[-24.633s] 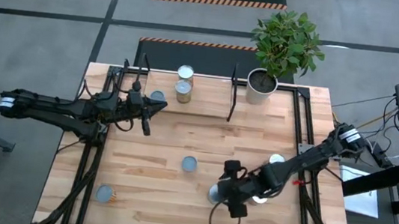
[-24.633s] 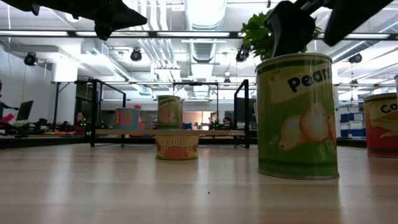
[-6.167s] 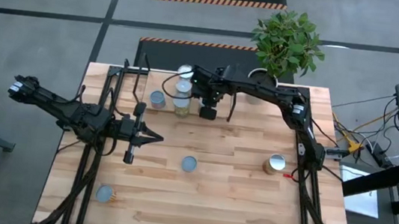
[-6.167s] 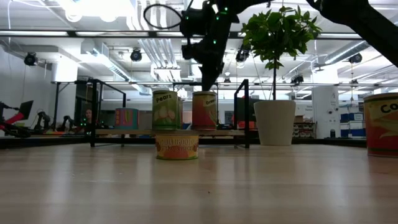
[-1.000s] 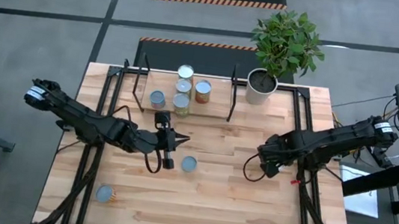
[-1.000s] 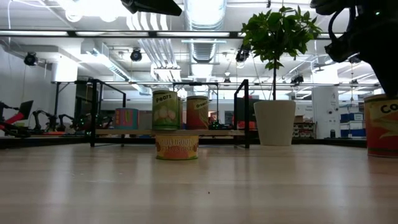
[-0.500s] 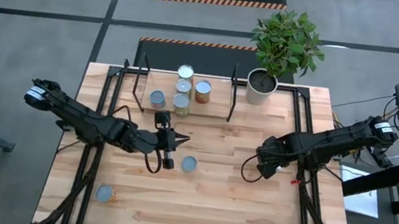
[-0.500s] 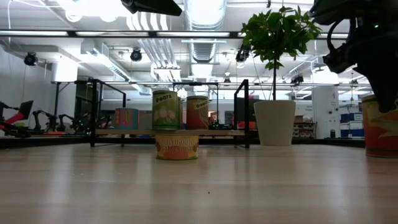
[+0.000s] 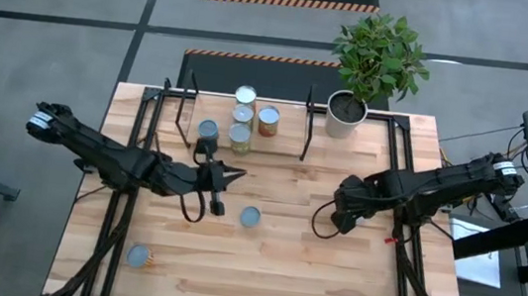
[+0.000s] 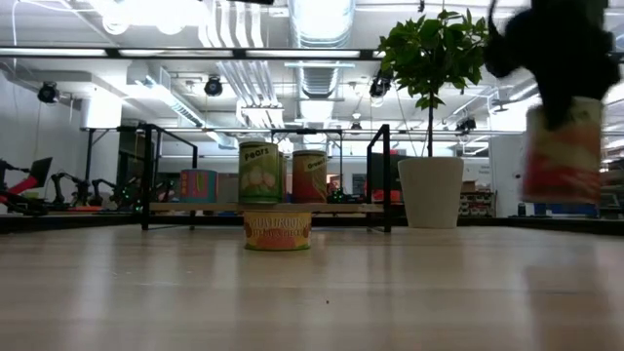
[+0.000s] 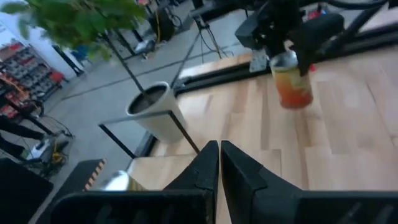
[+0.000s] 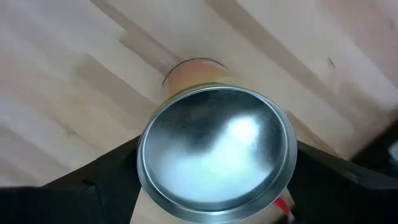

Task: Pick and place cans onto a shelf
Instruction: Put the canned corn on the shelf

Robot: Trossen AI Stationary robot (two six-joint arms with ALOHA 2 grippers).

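Flanking the shelf (image 9: 244,149), plant pot (image 9: 344,115); loose can (image 9: 250,216) mid-table.

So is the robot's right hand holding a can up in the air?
Yes, the right gripper grips an orange can that hangs clear above the tabletop in the low view.

floor (image 9: 57,35): grey concrete | ceiling (image 10: 322,29): ducts, bright lights

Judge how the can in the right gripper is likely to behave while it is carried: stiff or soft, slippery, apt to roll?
The can looks like rigid metal with a shiny lid, so it probably won't deform under the right gripper. Its smooth, labelled wall may slip if the grip is light. In the low view it hangs clear of the table; being cylindrical, it would likely roll if dropped on its side.
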